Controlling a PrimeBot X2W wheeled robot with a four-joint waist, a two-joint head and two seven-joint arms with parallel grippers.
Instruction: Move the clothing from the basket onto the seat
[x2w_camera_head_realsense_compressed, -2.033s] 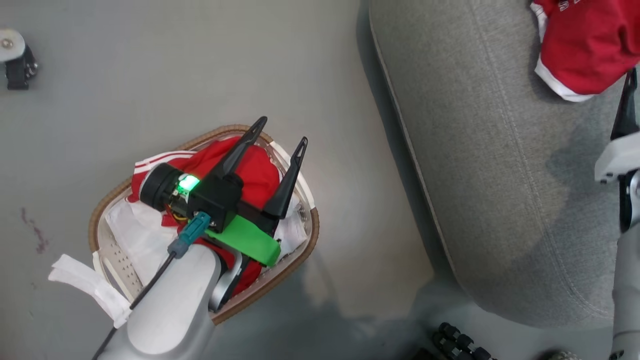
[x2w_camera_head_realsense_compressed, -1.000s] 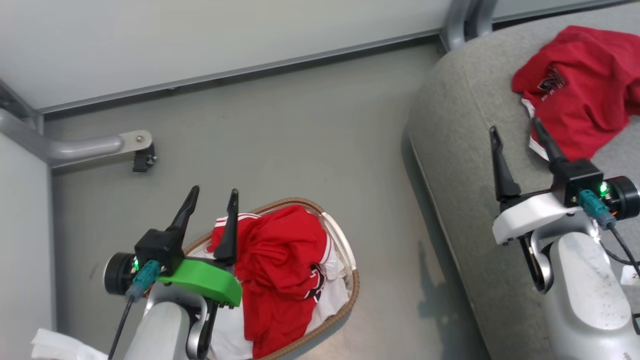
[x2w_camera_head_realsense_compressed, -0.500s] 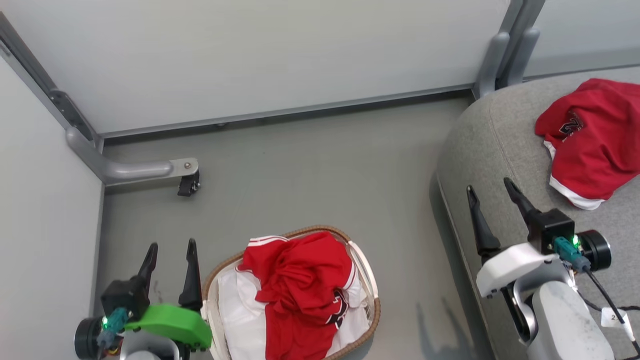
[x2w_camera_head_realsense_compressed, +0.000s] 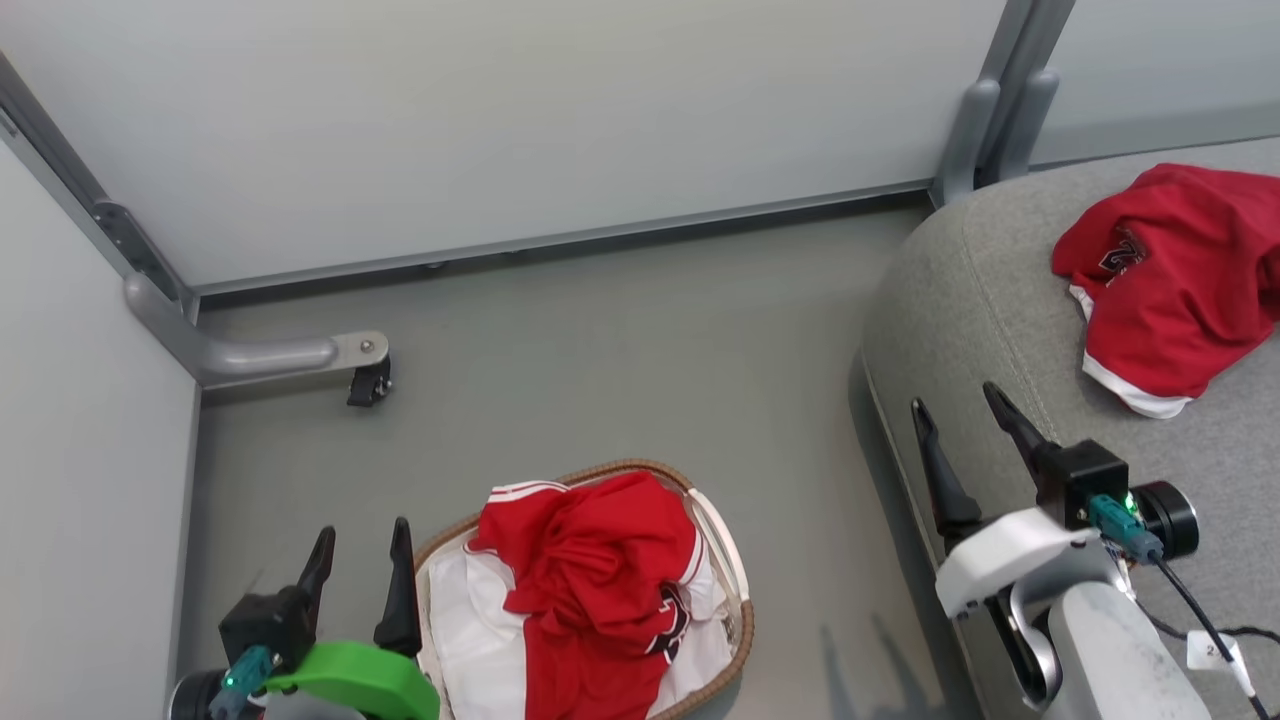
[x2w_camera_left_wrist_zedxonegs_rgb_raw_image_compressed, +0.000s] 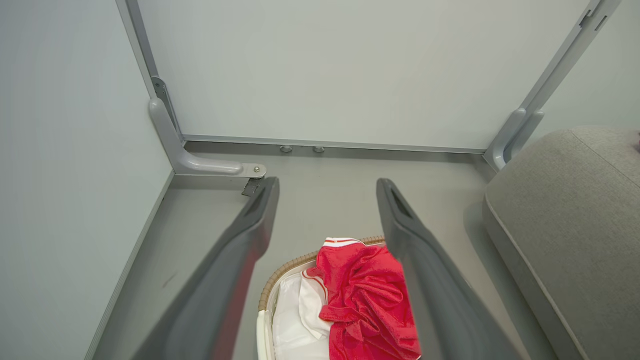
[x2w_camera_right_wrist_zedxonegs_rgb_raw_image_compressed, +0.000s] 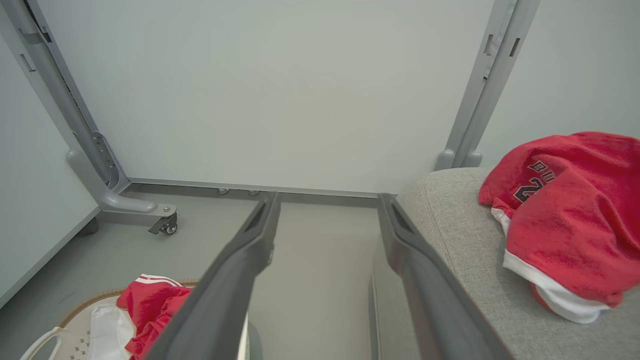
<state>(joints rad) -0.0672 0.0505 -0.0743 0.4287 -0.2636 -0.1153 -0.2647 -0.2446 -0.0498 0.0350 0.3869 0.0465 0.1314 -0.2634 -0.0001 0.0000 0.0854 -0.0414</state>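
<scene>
Plainly, clothing (x2w_camera_head_realsense_compressed: 590, 580) is lying heaped in the basket (x2w_camera_head_realsense_compressed: 742, 640) and one piece is lying on the seat (x2w_camera_head_realsense_compressed: 1000, 300)

From the head camera, the basket is sitting on the floor (x2w_camera_head_realsense_compressed: 600, 340) at 6 o'clock; the red clothing is bunching up in its middle and spilling toward its 6 o'clock end, with white striped trim showing at the pile's 11 o'clock corner and a dark logo peeking out at its 4 o'clock side; a white sheet (x2w_camera_head_realsense_compressed: 470, 630) is lying under the pile and showing at its 8 o'clock side.

The left gripper (x2w_camera_head_realsense_compressed: 363, 532) is hanging at 7 o'clock, just beside the basket's rim; its jaws are standing apart and gripping nothing, the fingers pointing toward 12 o'clock; from its wrist camera the basket is lying low between the two fingers.

The seat is taking up the 3 o'clock side, well apart from the basket; a red garment (x2w_camera_head_realsense_compressed: 1170, 280) with a white hem is lying crumpled on it at 2 o'clock.

The right gripper (x2w_camera_head_realsense_compressed: 952, 398) is hovering at 4 o'clock over the seat's rounded edge; its jaws are also standing apart and empty, near the garment but not touching it.

A small wheel (x2w_camera_head_realsense_compressed: 368, 383) on a metal foot is standing at 9 o'clock by the pale wall (x2w_camera_head_realsense_compressed: 550, 120).
</scene>
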